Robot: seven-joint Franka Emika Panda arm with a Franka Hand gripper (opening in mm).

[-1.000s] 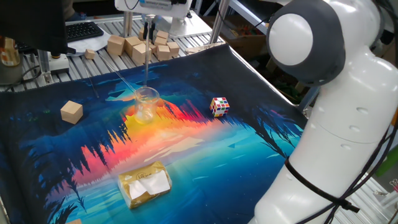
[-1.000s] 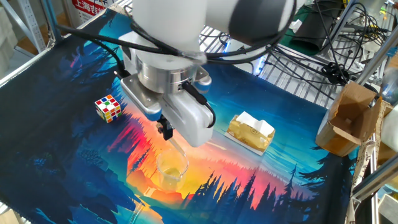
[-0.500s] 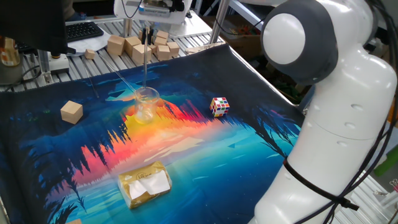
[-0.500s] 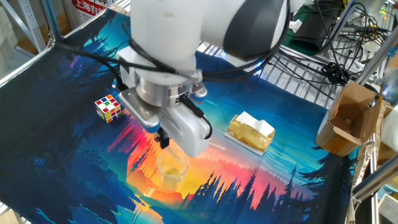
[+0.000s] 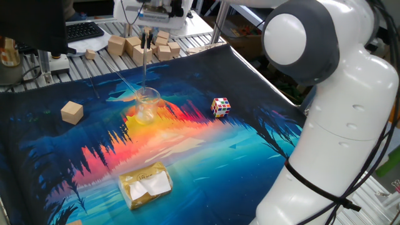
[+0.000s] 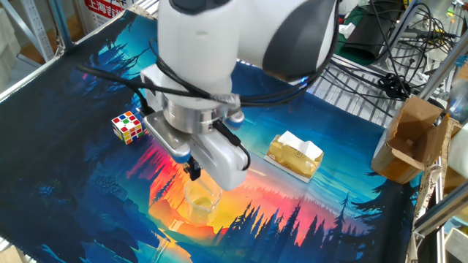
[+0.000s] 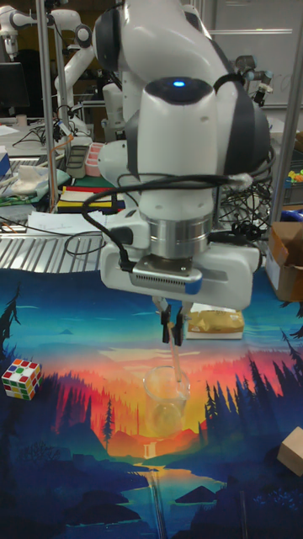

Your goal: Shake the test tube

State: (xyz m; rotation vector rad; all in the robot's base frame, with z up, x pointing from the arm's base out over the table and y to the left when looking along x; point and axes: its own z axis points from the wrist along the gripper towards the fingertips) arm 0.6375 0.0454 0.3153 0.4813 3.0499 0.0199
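End effector [image 7: 172,327] clamped on upper end of test tube [image 5: 145,69], tube hanging near-vertical below it, lower tip inside beaker [image 7: 167,395] directly beneath. Grasp done; tube not yet clear of beaker. Lift-out and shaking apparently remain.

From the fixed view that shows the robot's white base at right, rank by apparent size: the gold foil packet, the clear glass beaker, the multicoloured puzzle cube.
1. Gold foil packet, though it lies nearest the camera.
2. Clear glass beaker.
3. Multicoloured puzzle cube, smallest.
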